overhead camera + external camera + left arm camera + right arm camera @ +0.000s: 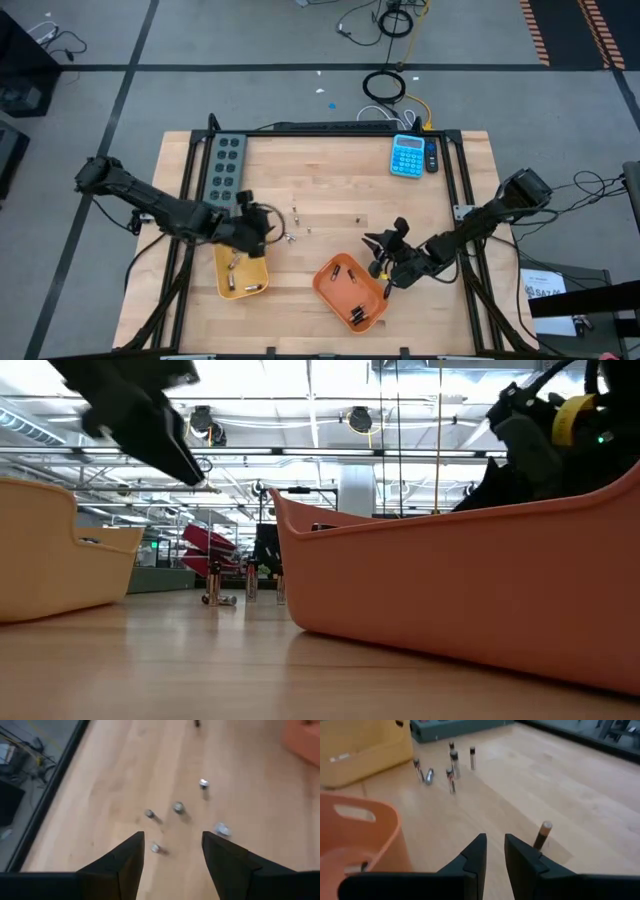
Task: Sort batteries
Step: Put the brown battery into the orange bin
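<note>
Several small batteries (178,808) stand on the wooden table just ahead of my left gripper (172,842), which hangs open above them by the yellow tray (240,278). The same group (296,222) shows mid-table in the high view. My right gripper (492,845) hovers low near the orange tray (350,290). Its fingers are a narrow gap apart with nothing between them. One battery (543,832) stands upright on the table close beside one finger, apart from it. Both trays hold a few batteries (357,315).
A grey power strip (226,160) lies along the table's left side and a blue calculator (407,155) at the far right. The yellow tray (365,750) and orange tray (355,830) flank the near middle. Bare wood lies between the battery group and the far edge.
</note>
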